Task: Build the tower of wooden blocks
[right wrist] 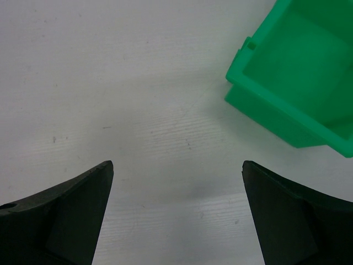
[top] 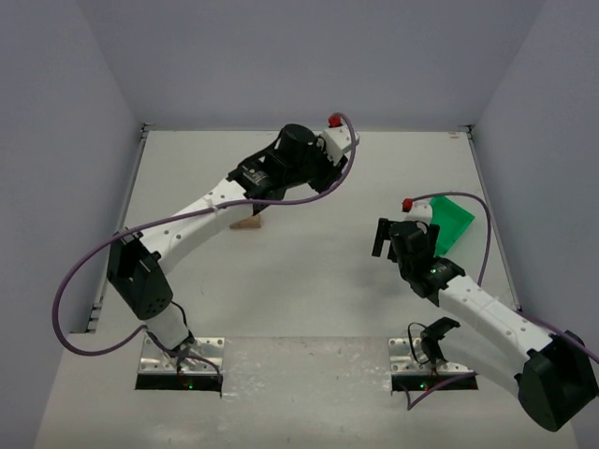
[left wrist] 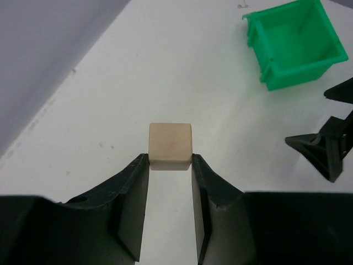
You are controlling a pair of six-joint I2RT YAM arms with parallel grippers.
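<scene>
A small light-tan wooden cube (left wrist: 170, 144) sits pinched between the tips of my left gripper (left wrist: 170, 157), which is shut on it well above the white table. In the top view the left gripper (top: 251, 180) is at the table's back middle, and the cube is hidden under the arm there. A tan wooden piece (top: 248, 223) lies on the table right below that arm, partly covered. My right gripper (right wrist: 176, 163) is wide open and empty over bare table; it shows in the top view (top: 407, 234) at the right.
A bright green plastic bin (top: 456, 223) stands beside the right gripper at the right; it looks empty in the wrist views (left wrist: 292, 74) (right wrist: 276, 118). The right gripper's black fingers (left wrist: 325, 149) show at the right of the left wrist view. Grey walls enclose the table.
</scene>
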